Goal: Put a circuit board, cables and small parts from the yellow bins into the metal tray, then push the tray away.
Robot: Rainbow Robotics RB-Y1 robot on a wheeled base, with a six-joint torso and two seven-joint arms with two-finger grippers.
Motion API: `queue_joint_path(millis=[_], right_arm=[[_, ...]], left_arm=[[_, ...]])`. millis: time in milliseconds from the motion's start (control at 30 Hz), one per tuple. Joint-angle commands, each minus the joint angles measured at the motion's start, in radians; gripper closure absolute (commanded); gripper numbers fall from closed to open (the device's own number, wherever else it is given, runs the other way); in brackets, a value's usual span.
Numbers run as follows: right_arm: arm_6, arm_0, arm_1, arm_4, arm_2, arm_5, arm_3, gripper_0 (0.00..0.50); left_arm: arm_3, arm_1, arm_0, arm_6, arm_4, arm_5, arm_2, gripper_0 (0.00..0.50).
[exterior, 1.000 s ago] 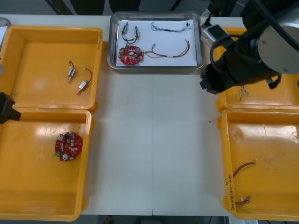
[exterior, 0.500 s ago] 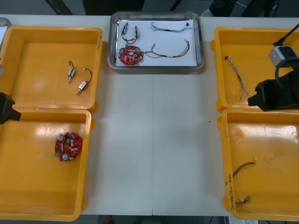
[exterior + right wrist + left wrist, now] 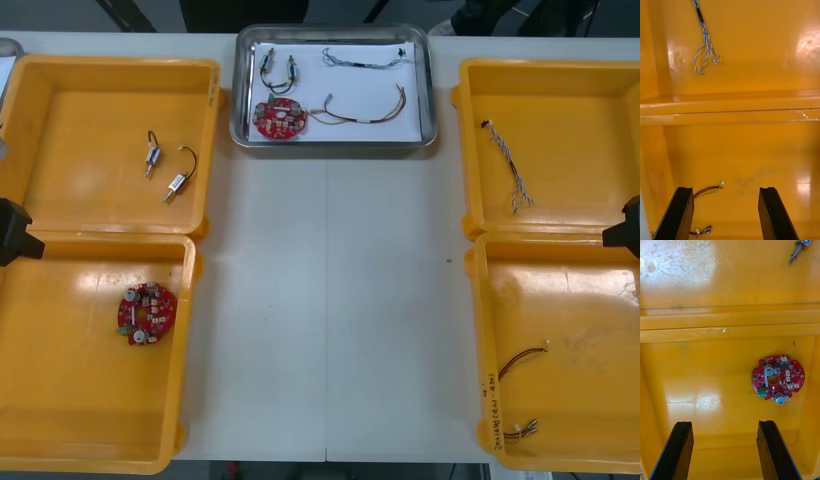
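Lower left, a round red circuit board (image 3: 147, 311) studded with small components lies in the near yellow bin (image 3: 60, 400). The left pincer (image 3: 724, 423) hangs over that bin, fingers wide apart and empty. Lower right, the right pincer (image 3: 725, 189), equally spread and empty, hangs over two red and yellow cables (image 3: 523, 360). Bare desk (image 3: 330, 320) runs between the four bins to the metal tray (image 3: 335, 145) at top centre, which holds a second board (image 3: 280, 117).

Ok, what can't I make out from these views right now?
Front view: the small black item in the shiny metal tray's far right corner is too small to identify, as is the writing on the near right yellow bin.
Left wrist view: the small metal part is cut off by the edge.
Right wrist view: one red and yellow cable runs behind the right end effector's finger.
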Motion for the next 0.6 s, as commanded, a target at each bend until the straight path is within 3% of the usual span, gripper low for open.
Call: queue_joint_path(millis=[33, 600], right_arm=[[0.053, 0.056, -0.033, -0.003, -0.045, 0.003, 0.006, 0.0], [0.093, 0.077, -0.038, 0.031, -0.039, 0.003, 0.037, 0.0]], left_arm=[[-0.021, 0.047, 0.013, -0.087, -0.008, 0.006, 0.032, 0.0], [-0.021, 0.047, 0.013, -0.087, -0.008, 0.006, 0.032, 0.0]])
